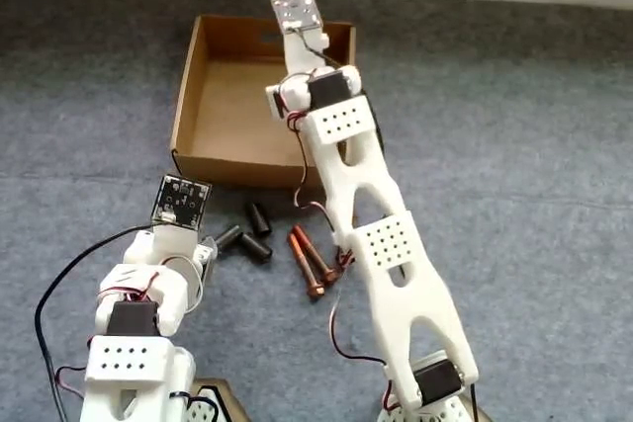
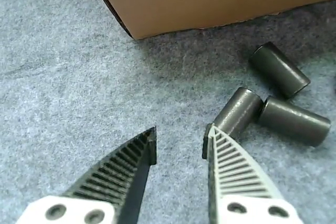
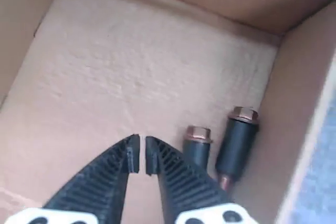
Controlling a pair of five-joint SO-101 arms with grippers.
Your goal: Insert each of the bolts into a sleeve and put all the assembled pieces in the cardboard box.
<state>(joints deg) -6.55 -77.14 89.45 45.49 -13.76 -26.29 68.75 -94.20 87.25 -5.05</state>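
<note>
Soft, diffuse light, faint shadows beside the sleeves (image 2: 291, 121) and inside the cardboard box (image 1: 190, 91).

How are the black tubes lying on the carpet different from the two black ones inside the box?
The three loose sleeves have no bolt in them; each of the two assembled pieces has a copper bolt through it. The loose sleeves lie on the grey carpet outside the cardboard box; the assembled pieces lie on its floor beside a wall. Both kinds are dark round tubes on their sides.
</note>
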